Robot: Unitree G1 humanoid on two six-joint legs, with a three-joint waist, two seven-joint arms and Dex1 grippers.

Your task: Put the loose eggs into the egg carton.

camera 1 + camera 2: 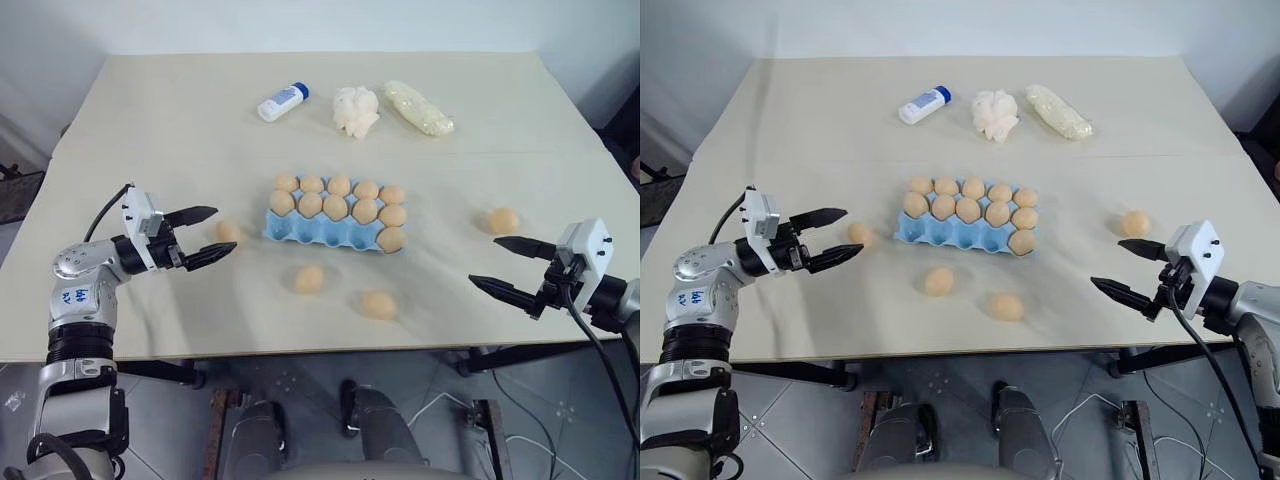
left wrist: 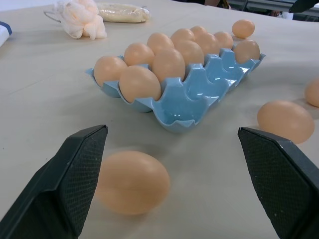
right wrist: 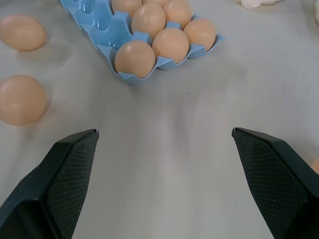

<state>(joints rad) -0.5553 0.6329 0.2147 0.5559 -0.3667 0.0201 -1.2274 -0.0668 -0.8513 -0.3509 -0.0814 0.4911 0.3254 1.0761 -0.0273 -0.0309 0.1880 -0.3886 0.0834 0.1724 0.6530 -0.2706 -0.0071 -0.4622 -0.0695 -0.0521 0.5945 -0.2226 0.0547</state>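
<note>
A big pale table (image 1: 150,120) holds a light blue egg carton (image 1: 300,231) near its middle. Most of its cups have tan eggs in them, and the front row has four bare cups, with one egg at its right end.

Four loose eggs lie on the table. One egg (image 1: 228,231) sits just left of the carton. Two more, one egg (image 1: 309,279) and another (image 1: 379,304), lie in front of the carton, closer to the table's near edge. The fourth egg (image 1: 504,220) is well off to the right.

The left gripper (image 1: 207,234) hangs well above the table, pointing at the egg left of the carton. Its jaws are spread wide and hold nothing. In the left wrist view that egg (image 2: 132,182) lies right by one finger (image 2: 75,174).

The right gripper (image 1: 510,265) hangs near the table's right front edge, below the far right egg. Its jaws are wide apart too, with nothing in them.

At the back of the table are a white bottle with a blue cap (image 1: 282,102), a white lumpy wad (image 1: 355,110) and a pale yellow bag (image 1: 418,108)
</note>
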